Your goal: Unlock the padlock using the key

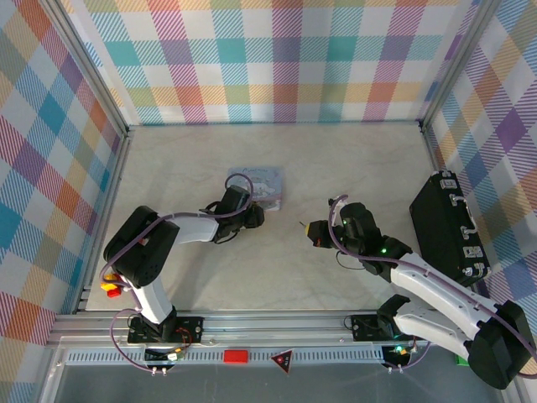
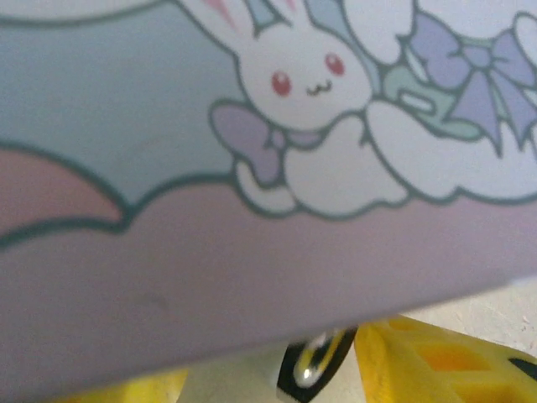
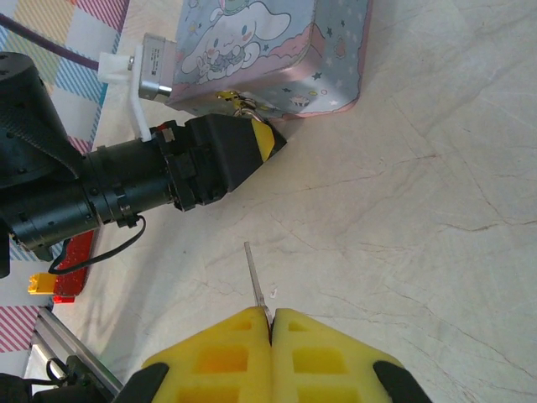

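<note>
Right gripper (image 3: 271,317) has its yellow fingers pressed tight together on the key (image 3: 257,281). The slim blade sticks straight out ahead of the fingertips, over bare table (image 3: 419,210).

Ahead of that blade and a little to its left, apart from it, lies the left gripper (image 3: 270,143), a black wedge with a yellow face. Its tip is right against the lower edge of the pastel cartoon tin (image 3: 277,50).

The padlock (image 2: 312,368) shows in the left wrist view as a small dark body with a silvery glint. It sits just under the tin's edge, between the left gripper's yellow fingers (image 2: 436,361) and close to the one on the right of that view. Whether those fingers actually clamp it cannot be told.

The table is pale and stone-like, crossed by thin grey veins. Pastel plaid walls (image 1: 277,59) enclose it beyond the tin and on both sides, with metal posts at the corners. On the side of the right gripper away from the tin, a black case (image 1: 443,222) stands upright near the wall. Behind both arms an aluminium rail (image 1: 336,323) runs along the near edge.
</note>
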`<state>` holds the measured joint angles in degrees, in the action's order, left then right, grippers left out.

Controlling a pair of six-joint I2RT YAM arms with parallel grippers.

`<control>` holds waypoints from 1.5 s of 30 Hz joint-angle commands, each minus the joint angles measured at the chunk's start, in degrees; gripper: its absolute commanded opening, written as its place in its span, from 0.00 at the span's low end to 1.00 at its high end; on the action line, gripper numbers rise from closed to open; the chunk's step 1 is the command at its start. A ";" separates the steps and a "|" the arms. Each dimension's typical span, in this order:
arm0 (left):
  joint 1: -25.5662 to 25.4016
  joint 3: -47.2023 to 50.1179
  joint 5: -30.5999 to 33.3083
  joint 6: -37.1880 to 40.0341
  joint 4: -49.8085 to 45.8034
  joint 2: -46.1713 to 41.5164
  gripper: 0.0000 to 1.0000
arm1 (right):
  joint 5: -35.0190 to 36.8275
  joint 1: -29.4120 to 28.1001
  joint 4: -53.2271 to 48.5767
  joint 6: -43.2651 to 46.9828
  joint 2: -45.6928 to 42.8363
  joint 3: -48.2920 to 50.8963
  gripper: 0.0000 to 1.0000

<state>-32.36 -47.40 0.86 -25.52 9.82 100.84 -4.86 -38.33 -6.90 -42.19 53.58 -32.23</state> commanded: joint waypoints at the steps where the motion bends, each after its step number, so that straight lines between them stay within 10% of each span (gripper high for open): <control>1: 0.54 -1.82 -4.21 0.04 6.12 6.12 0.54 | -0.85 -0.30 1.53 -0.78 0.21 -1.14 0.00; 24: 0.02 -1.23 -1.55 1.69 3.63 1.32 0.28 | -0.67 -0.35 2.02 -1.11 -0.09 -0.47 0.00; 45: 2.12 0.49 2.70 7.09 6.60 -0.41 0.63 | -0.85 -0.35 2.13 -1.58 -0.23 -0.20 0.00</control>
<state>-30.96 -44.36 2.87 -20.01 15.40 99.02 -5.04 -38.33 -6.39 -43.09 53.58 -32.23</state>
